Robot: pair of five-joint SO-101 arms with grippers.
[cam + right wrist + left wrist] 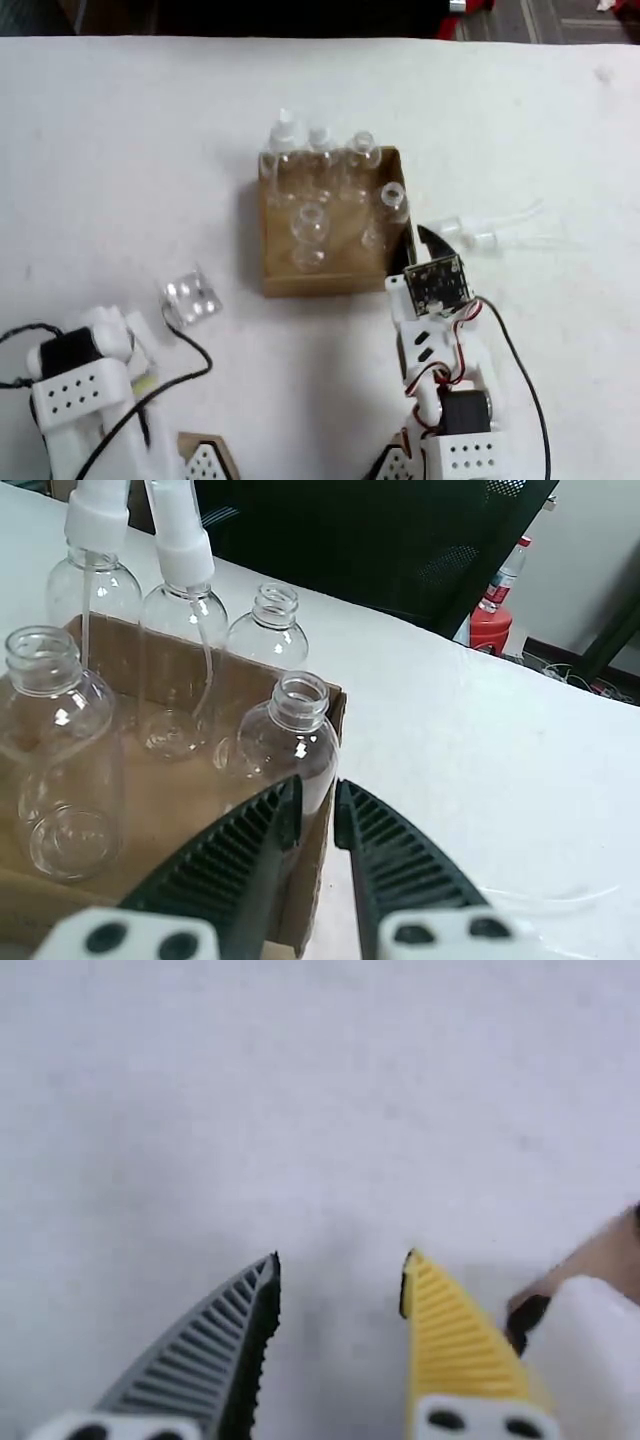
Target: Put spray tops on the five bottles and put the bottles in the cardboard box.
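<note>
Right gripper: fingers drawn almost together with a narrow slit between the tips and nothing gripped. It stands at the corner of the cardboard box. An uncapped bottle stands inside the box directly ahead of the tips. Farther ahead stand two bottles fitted with spray tops and two more open bottles. Loose spray tops lie on the table, just beside this gripper on the side away from the box.

Left gripper: fingers spread apart over bare table.
</note>
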